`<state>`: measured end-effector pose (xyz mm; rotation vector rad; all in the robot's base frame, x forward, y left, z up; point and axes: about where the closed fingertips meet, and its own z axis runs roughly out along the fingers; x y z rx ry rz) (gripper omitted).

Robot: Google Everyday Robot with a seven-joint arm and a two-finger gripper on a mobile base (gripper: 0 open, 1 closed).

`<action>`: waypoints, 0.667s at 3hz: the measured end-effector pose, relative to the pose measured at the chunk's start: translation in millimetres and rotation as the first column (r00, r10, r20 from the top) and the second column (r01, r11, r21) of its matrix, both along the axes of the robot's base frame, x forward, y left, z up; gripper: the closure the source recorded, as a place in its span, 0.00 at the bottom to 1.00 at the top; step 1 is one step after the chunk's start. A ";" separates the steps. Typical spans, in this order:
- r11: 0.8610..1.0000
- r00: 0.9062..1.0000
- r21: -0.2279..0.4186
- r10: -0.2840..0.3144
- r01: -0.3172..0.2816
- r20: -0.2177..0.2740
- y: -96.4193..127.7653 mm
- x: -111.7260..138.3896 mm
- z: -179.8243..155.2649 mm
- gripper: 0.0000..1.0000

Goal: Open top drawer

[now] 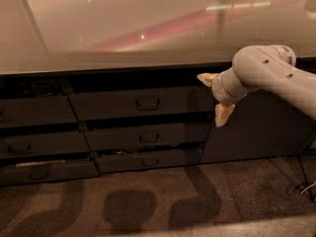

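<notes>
Cream claw (pixel 210 99) spread wide, empty | at right end of top drawer (pixel 113 104) (dark grey, loop handle)

1. You have the top drawer (pixel 108 105) just under the counter (pixel 123 38).
2. The middle drawer (pixel 113 139) and bottom drawer (pixel 123 163) stack below it.
3. The gripper (pixel 216 97) hangs at the top drawer's right end, left of the cabinet door (pixel 256 132).
4. The left drawers (pixel 34 112) stand beside the stack.
</notes>
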<state>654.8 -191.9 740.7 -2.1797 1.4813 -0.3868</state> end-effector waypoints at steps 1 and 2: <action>0.993 0.992 0.075 -0.096 0.090 0.079 3.7 5.8 -2.1 0.00; 0.993 0.992 0.075 -0.096 0.090 0.079 3.7 5.8 -2.1 0.00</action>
